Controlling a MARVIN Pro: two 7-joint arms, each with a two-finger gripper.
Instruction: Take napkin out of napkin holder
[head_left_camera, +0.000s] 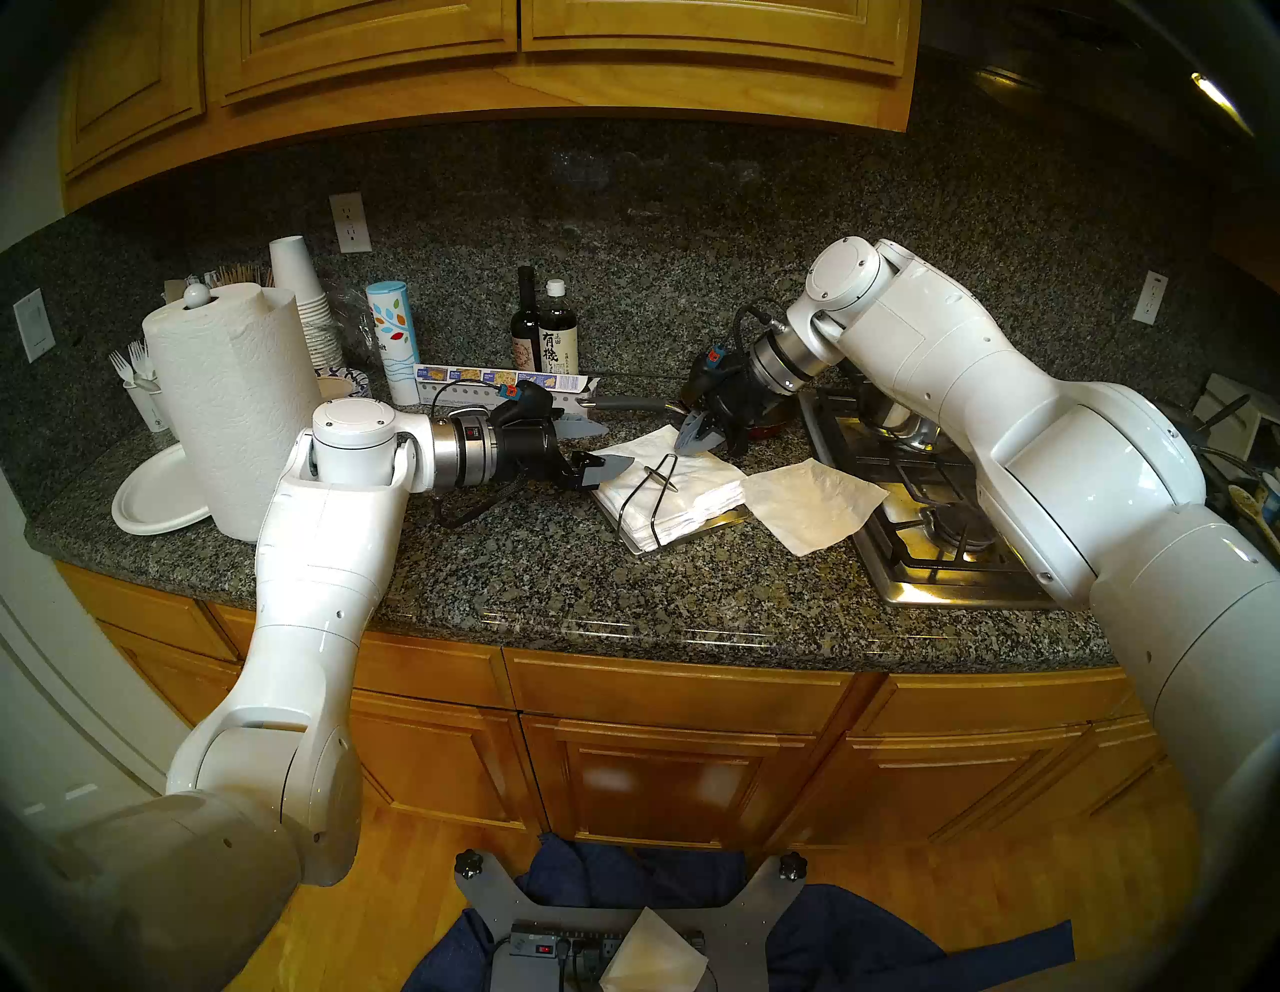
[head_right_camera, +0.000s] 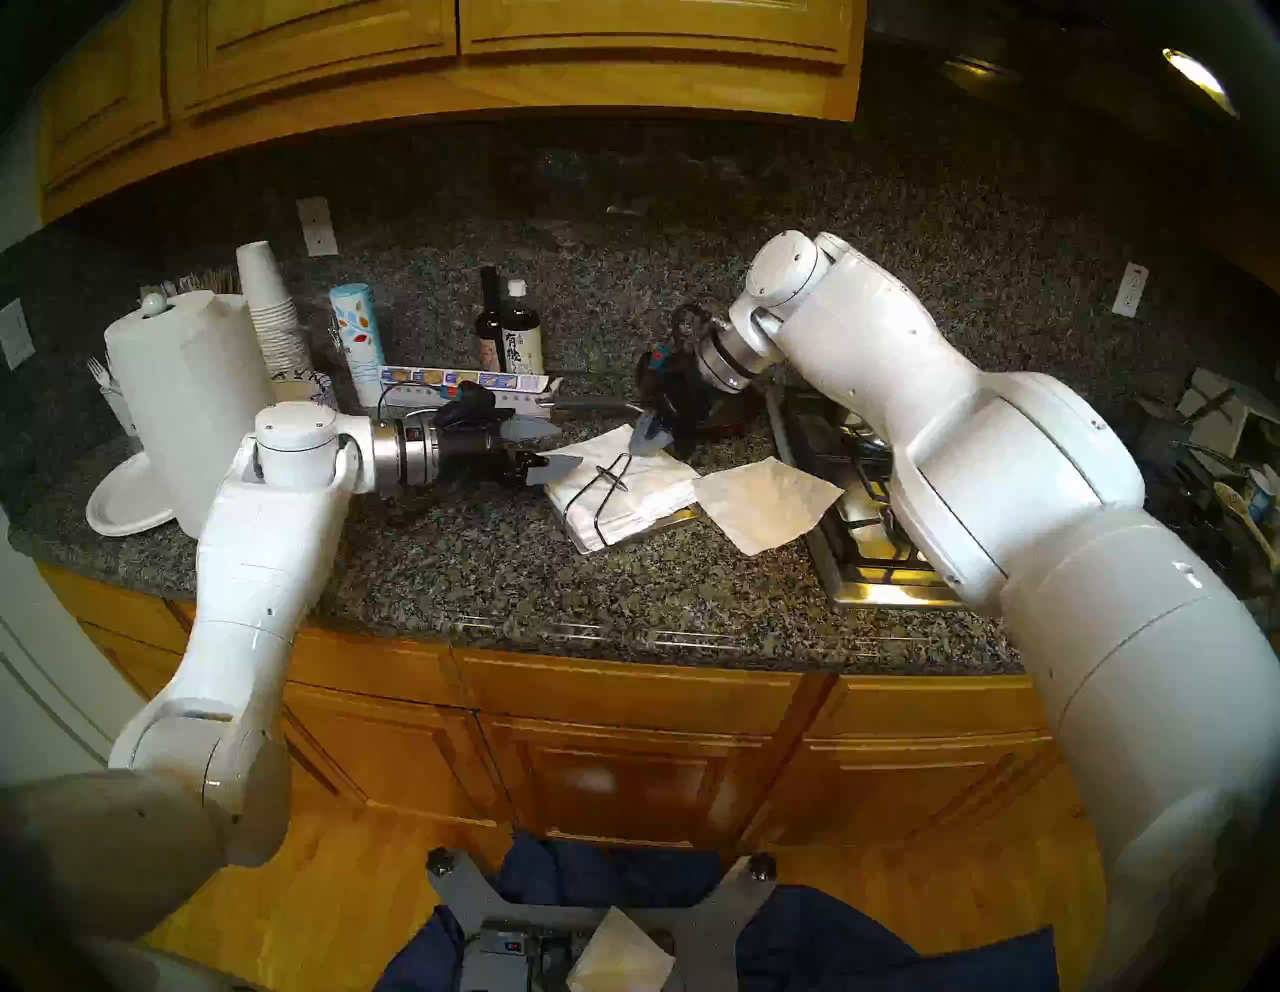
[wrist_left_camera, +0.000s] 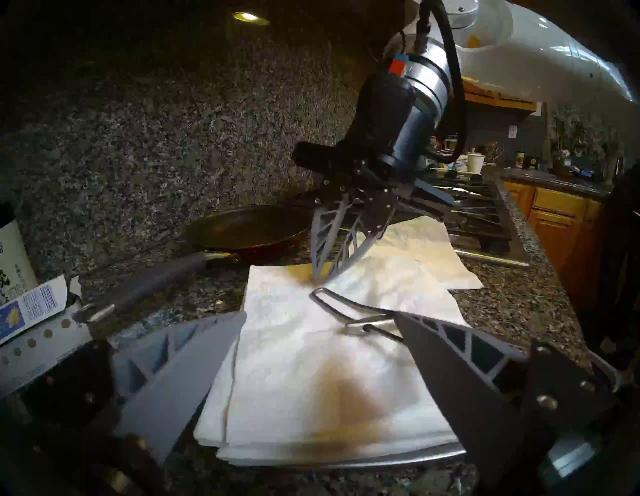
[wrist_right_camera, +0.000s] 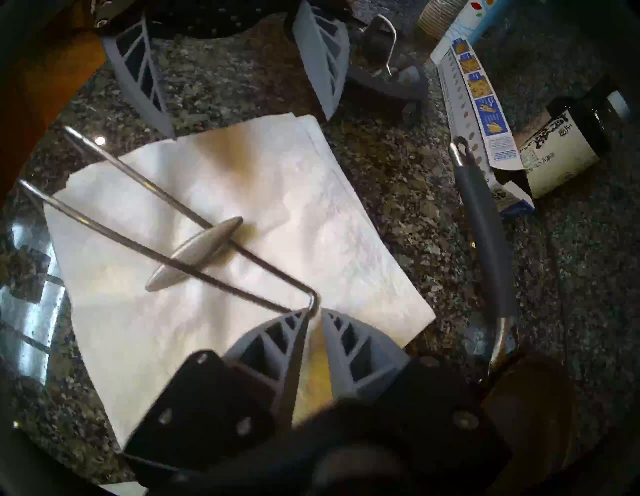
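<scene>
- Speckled grey-black granite makes up the counter, with a steel cooktop set into its right end.
- The napkin, a thin, crinkled white square, lies flat and loose just right of the napkin holder, one corner reaching onto the cooktop edge; no gripper touches it.
- The holder is a flat metal tray; a thick stack of napkins sits on it under a dark wire arm.
- The head views alone show the whole layout: paper towel roll, white plate and cup stack at far left, two dark bottles against the back wall.
- The left wrist view shows what the head views partly hide: a dark frying pan beyond the stack, its grey handle pointing left.
- The right wrist view looks straight down on the wire arm and shows its smooth oval metal pad held a little above the top sheet.
- The left gripper lies level at the stack's left edge, its ribbed grey fingers spread wide to either side of the corner, holding nothing.
- The right gripper points down over the stack's far edge; its fingers stand narrowly apart at the wire arm's bent end, and whether they pinch the wire I cannot tell.
</scene>
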